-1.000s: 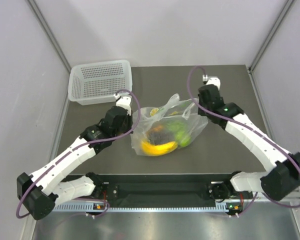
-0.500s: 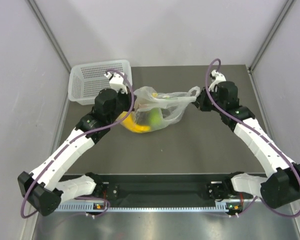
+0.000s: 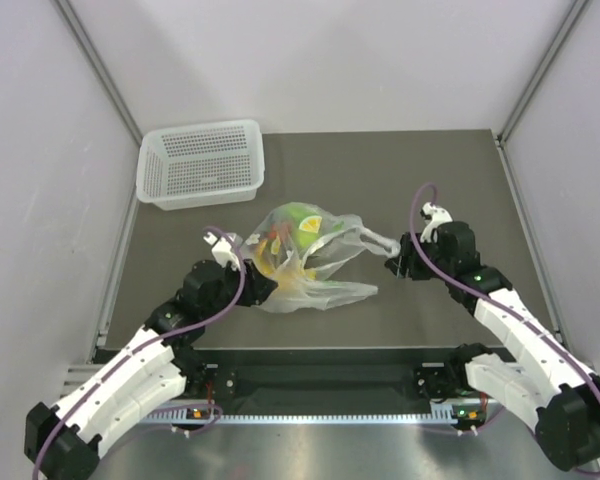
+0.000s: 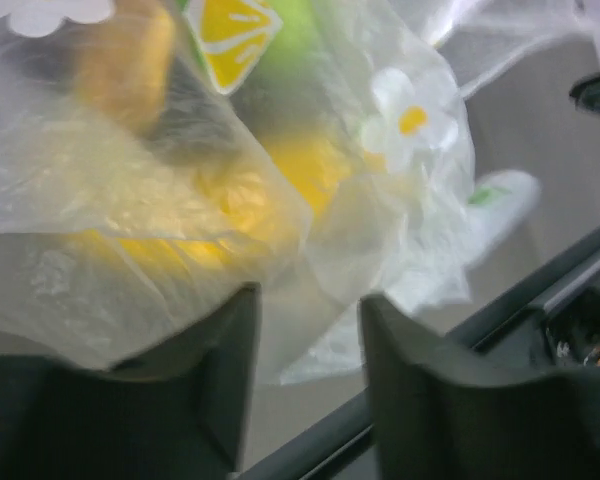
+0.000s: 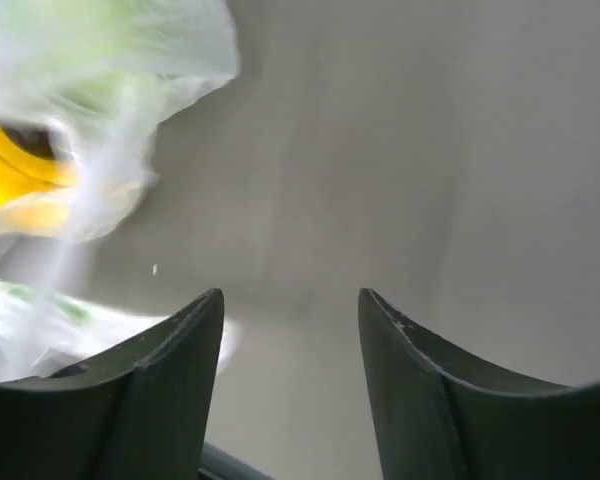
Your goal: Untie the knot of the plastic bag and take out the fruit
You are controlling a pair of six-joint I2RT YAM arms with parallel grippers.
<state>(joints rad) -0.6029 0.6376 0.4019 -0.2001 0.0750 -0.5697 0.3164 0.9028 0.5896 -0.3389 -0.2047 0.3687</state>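
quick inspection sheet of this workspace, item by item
surface: dark grey table, no spills seen
job's things: bag lies mid-table with the fruit inside; a handle strip stretches out to the right; tied or not cannot be told
clutter: white basket at far left, empty
grippers: left gripper open, bag film just ahead; right gripper open, nothing between
cables: purple cable looped along each arm
surroundings: pale walls, metal edge rails, dark beam with wiring and shiny metal surface at the front
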